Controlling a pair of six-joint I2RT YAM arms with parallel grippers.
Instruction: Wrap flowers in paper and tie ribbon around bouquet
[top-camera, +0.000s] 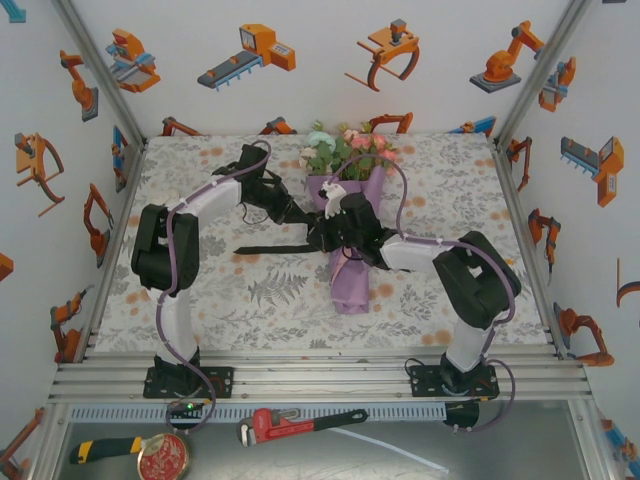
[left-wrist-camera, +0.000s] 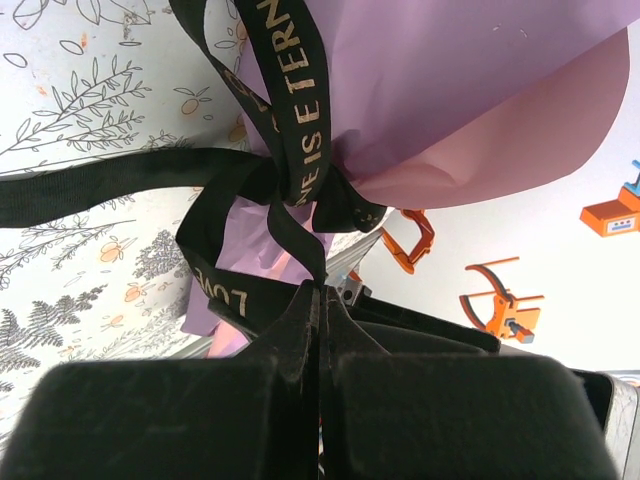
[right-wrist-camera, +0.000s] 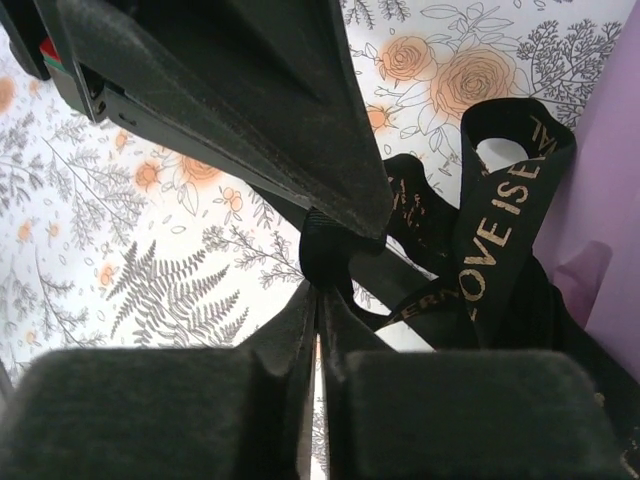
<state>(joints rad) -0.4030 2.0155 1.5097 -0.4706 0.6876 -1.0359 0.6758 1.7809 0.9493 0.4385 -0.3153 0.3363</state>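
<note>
- Your left claw (left-wrist-camera: 320, 300) is pinched tight on the ribbon (left-wrist-camera: 300, 130), arm bent inward.
- Your right claw (right-wrist-camera: 318, 300) clamps it too, arm reaching leftward.

The tabletop (top-camera: 450, 200) is spread with a pale cover printed with grey ferns and orange roses, and it sits inside an aluminium frame. The bouquet (top-camera: 325, 188) lies near the middle of it. The narrow end of its lilac paper (top-camera: 350, 290) points toward the near edge, and the flowers (top-camera: 345, 150) point toward the back wall. A black ribbon (top-camera: 265, 248) trails flat across the cover, running left from the wrapped stems.
</note>
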